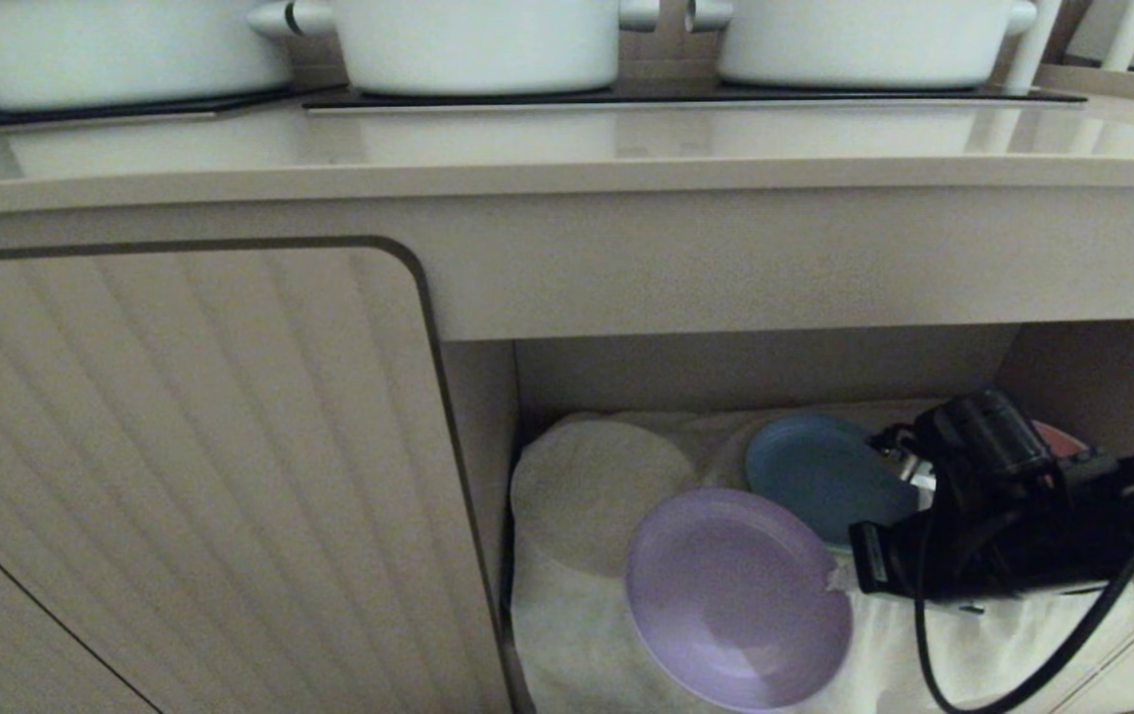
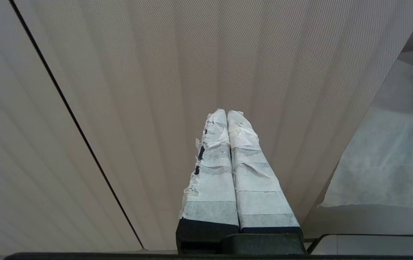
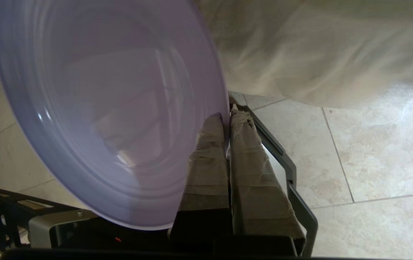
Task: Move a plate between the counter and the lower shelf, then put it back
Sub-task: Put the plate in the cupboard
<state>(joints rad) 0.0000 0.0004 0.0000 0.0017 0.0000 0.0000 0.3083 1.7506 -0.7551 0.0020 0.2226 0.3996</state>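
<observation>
Down at lower shelf (image 1: 1102,367), our right gripper (image 1: 840,580) pinches plate (image 1: 736,595) by rim, still off cloth (image 1: 567,615); setting it down there remains. Left gripper (image 2: 228,119) closed, idle.

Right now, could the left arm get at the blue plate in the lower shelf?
Probably not. The left gripper is shut and faces the ribbed cabinet door. The blue plate sits behind the purple plate held by the right gripper.
</observation>
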